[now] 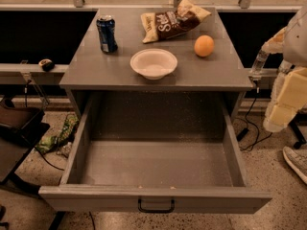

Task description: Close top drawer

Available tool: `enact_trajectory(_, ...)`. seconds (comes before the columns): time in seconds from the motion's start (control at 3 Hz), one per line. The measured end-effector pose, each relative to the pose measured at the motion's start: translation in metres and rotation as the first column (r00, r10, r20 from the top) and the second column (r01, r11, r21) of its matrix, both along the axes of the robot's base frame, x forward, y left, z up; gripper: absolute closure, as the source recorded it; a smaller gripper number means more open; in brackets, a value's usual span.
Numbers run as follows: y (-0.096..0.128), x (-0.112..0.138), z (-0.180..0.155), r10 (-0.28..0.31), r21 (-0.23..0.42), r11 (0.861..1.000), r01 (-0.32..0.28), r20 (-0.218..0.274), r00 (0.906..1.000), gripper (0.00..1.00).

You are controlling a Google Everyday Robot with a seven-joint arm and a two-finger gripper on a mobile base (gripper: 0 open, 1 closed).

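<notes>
The top drawer point(86, 147) is pulled far out of the grey cabinet towards me. Its speckled grey inside holds nothing. Its plain grey front point(86, 199) is at the bottom of the view, with a black bar handle point(156, 206) in the middle. My arm, with cream-white casing, comes in at the right edge. My gripper point(277, 118) hangs at its lower end, just to the right of the cabinet top's right front corner, higher than the drawer. The lower drawers are hidden.
On the cabinet top point(216, 73) stand a blue can point(106, 33), a chip bag point(172, 22), an orange point(204, 46) and a white bowl point(153, 63). Cables point(252, 128) and a shoe point(296, 161) are on the floor right, dark furniture point(19, 126) and green wrappers point(62, 134) left.
</notes>
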State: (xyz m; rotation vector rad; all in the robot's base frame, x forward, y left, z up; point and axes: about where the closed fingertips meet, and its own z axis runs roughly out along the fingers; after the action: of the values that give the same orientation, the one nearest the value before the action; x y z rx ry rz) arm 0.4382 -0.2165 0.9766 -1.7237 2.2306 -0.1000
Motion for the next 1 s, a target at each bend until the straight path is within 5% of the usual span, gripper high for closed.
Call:
enact_trajectory(0.67,-0.007,-0.003,-0.012,-0.046,0.011,0.999,0.046,-0.018,0.9988,0.00)
enact_trajectory(1.0,-0.004,-0.028,-0.027,-0.111,0.060,0.992,0.113,-0.028,0.9934,0.00)
